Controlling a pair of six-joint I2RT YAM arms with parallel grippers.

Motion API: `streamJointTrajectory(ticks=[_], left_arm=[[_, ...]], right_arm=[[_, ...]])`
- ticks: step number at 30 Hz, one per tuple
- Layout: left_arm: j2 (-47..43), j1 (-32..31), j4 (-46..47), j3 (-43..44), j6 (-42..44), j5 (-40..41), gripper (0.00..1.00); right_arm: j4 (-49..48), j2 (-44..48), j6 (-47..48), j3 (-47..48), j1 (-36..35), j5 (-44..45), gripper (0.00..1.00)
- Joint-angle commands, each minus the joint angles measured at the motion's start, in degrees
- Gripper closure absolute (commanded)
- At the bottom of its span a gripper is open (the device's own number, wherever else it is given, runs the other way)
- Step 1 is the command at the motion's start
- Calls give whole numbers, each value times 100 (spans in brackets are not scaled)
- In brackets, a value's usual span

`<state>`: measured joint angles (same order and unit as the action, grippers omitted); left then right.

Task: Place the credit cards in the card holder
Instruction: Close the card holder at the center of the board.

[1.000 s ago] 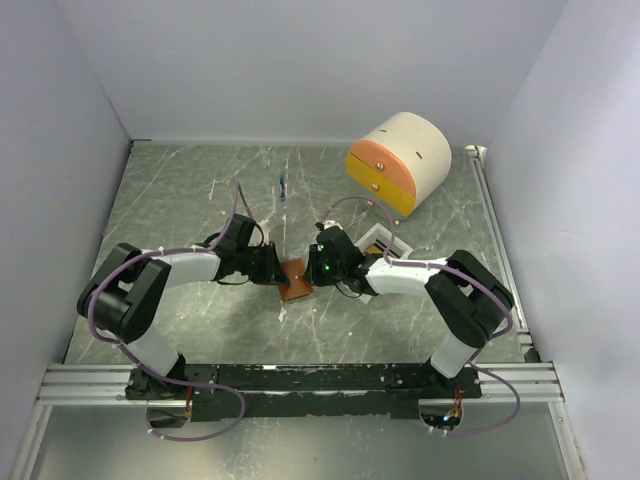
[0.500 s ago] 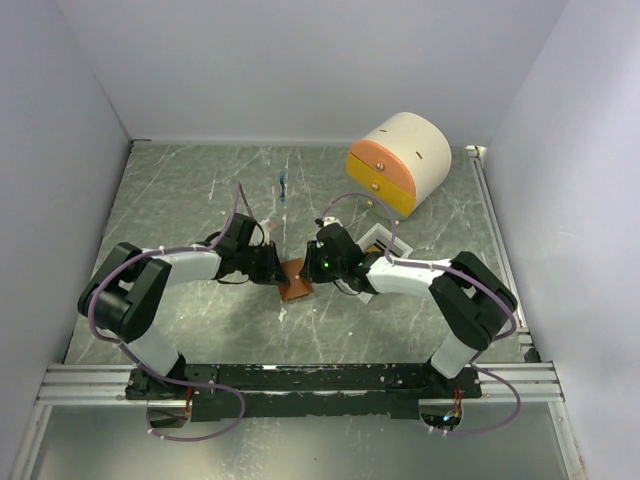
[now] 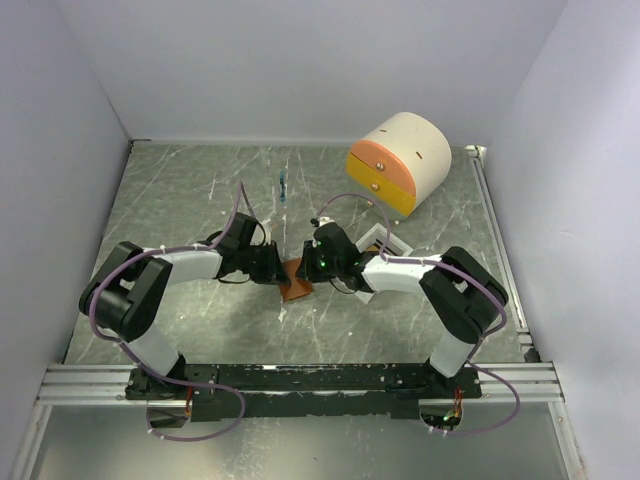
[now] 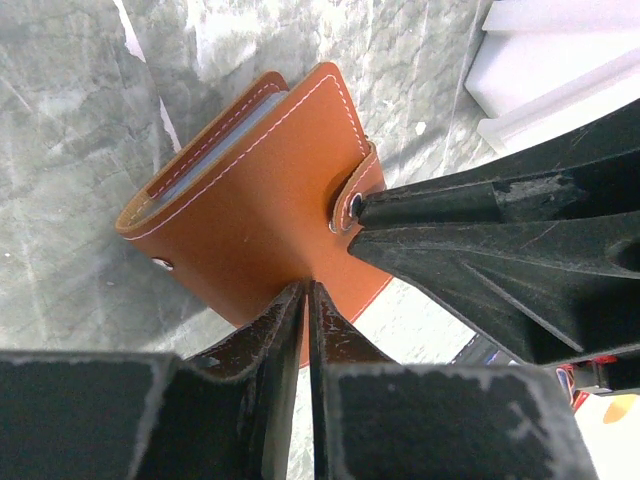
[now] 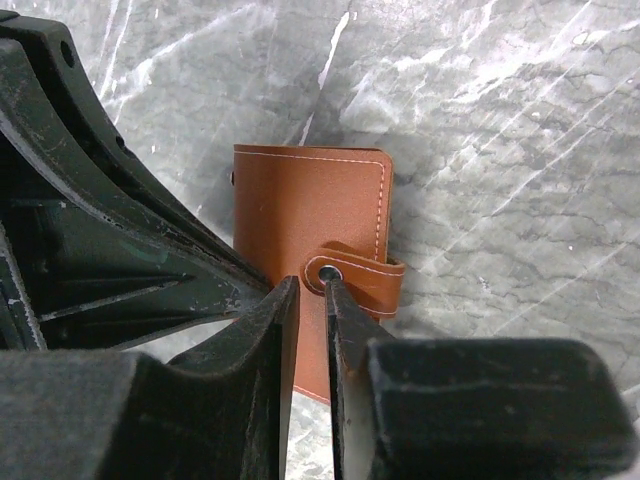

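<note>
Left hand point(image 4: 306, 288) is clamping the card holder's point(image 4: 250, 190) cover edge, right hand point(image 5: 312, 285) nipping its snap tab point(image 5: 365, 280); leather's looking light, floppy.

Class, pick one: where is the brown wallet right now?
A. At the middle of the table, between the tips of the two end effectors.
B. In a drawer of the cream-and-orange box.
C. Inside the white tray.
A: the wallet is folded between the left end effector and the right end effector, whose tips meet at it, well apart from the tray and the box.
</note>
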<state>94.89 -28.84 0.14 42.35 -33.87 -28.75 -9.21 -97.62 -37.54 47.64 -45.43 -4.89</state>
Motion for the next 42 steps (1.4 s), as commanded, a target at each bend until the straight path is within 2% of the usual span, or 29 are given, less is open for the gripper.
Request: streamJointTrajectory(ticks=[1,14,23,42], left_arm=[[262,-122,-366,-30,207,342,80],[257,-121,-424,11,222,358,80],[285,-121,-482,58,402,361,78],[385,-166,-533,182,392,335,78]], right_arm=[[-113,-143,38,67,25,-135,83],[506,-188,251,349,61,-320,87],[1525,101,508,866,219,-7,81],[1663,-650,933,1396,298,-512,85]])
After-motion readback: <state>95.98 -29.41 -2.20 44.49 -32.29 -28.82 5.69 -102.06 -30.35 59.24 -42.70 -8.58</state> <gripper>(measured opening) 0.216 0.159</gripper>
